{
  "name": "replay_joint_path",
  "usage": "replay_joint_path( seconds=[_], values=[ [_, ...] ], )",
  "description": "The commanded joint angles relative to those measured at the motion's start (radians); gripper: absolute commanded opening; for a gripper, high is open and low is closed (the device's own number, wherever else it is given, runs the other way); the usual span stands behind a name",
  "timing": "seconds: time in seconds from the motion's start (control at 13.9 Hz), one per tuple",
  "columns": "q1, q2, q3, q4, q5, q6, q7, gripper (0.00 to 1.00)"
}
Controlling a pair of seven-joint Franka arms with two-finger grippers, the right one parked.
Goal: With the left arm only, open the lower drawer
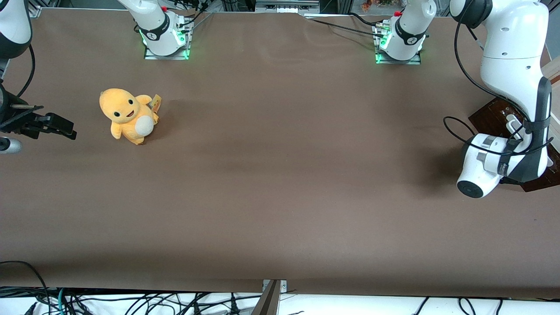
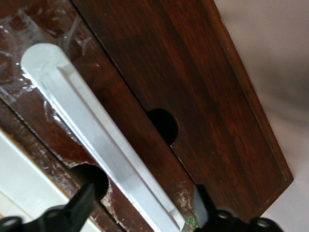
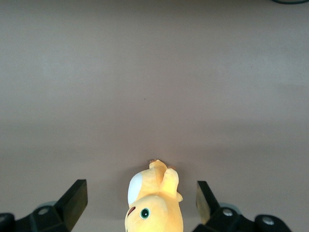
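Note:
The lower drawer's dark brown front (image 2: 126,110) carries a long white bar handle (image 2: 91,130). My left gripper (image 2: 143,205) is open. Its two black fingers (image 2: 82,205) stand one on each side of the handle's end, with the bar between them and a gap on both sides. In the front view the left arm (image 1: 516,65) bends down at the working arm's end of the table. Its round-capped wrist (image 1: 479,168) sits against the dark wood cabinet (image 1: 490,114), and the gripper itself is hidden there.
A second dark wood panel (image 2: 207,87) lies beside the handled front, with a round notch (image 2: 164,125) at the seam. A pale beige panel (image 2: 19,179) borders the drawer front. A yellow plush toy (image 1: 129,114) sits toward the parked arm's end of the table.

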Motion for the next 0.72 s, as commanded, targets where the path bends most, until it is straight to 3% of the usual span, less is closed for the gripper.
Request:
replay_joint_path(
  seconds=[0.0,0.29,0.65],
  values=[
    [0.005,0.025,-0.005,0.024,0.051,-0.016,-0.005,0.38],
    [0.005,0.028,-0.005,0.024,0.054,-0.016,0.010,0.18],
    [-0.020,0.043,-0.011,0.044,0.053,-0.018,0.010,0.18]
  ],
)
